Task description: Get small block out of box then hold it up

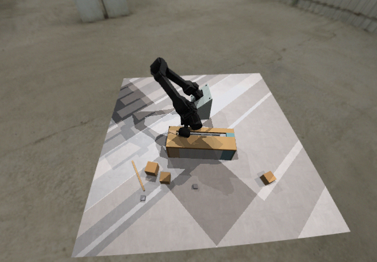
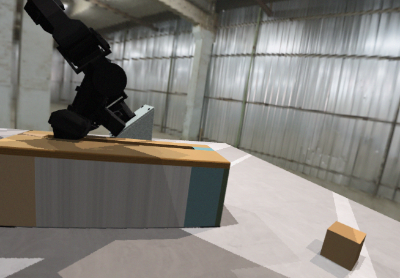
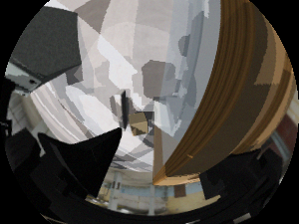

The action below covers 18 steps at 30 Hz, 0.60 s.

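Note:
The orange box [image 1: 199,143] [image 2: 109,149] [image 3: 229,89] stands upright with a grey front, a brown left panel and a teal right panel. I cannot see the shelf block through the front. A small tan block [image 3: 139,123] shows past the box edge in the wrist view; I cannot tell whether it is the shelf block or one of the loose cubes. My gripper [image 3: 156,135] is open with nothing between its fingers. Its dark hand [image 1: 184,132] [image 2: 69,125] is low over the left part of the top slot [image 1: 210,134] [image 2: 141,142]; the top and exterior views hide its fingertips.
Two orange cubes [image 1: 151,168] [image 1: 165,177] and a thin stick [image 1: 138,175] lie front left of the box. Small grey pieces [image 1: 195,186] [image 1: 142,198] lie nearer the front. Another orange cube [image 1: 268,177] [image 2: 342,245] lies right. The grey base [image 1: 205,108] [image 2: 143,126] stands behind the box.

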### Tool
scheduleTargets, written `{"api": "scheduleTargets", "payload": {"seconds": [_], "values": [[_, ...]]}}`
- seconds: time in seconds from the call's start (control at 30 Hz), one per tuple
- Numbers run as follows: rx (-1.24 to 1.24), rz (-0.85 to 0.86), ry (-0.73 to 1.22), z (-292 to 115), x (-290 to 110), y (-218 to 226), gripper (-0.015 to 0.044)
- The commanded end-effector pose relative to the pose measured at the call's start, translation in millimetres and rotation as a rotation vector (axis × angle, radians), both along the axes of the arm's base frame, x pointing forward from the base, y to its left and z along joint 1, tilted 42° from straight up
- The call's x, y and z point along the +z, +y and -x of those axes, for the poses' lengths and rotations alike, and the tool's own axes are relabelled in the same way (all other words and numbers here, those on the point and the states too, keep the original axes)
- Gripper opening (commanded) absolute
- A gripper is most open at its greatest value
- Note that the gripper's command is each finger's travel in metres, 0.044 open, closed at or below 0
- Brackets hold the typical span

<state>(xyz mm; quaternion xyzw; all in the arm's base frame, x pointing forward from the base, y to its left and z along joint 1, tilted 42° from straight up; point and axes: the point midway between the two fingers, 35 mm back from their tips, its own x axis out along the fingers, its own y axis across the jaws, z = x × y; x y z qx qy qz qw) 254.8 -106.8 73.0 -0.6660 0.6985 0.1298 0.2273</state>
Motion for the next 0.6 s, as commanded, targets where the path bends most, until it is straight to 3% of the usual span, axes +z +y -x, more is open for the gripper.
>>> {"api": "scheduleTargets", "payload": {"seconds": [0.0, 0.23, 0.43, 0.57], "values": [[0.002, 0.002, 0.002, 0, 6, 1, 0.04], [0.001, -0.004, 0.002, 2, 47, 45, 0.04], [0.008, -0.002, 0.001, 1, 45, 43, 0.04], [-0.038, -0.026, -0.128, 3, 48, 46, 0.0295]]}}
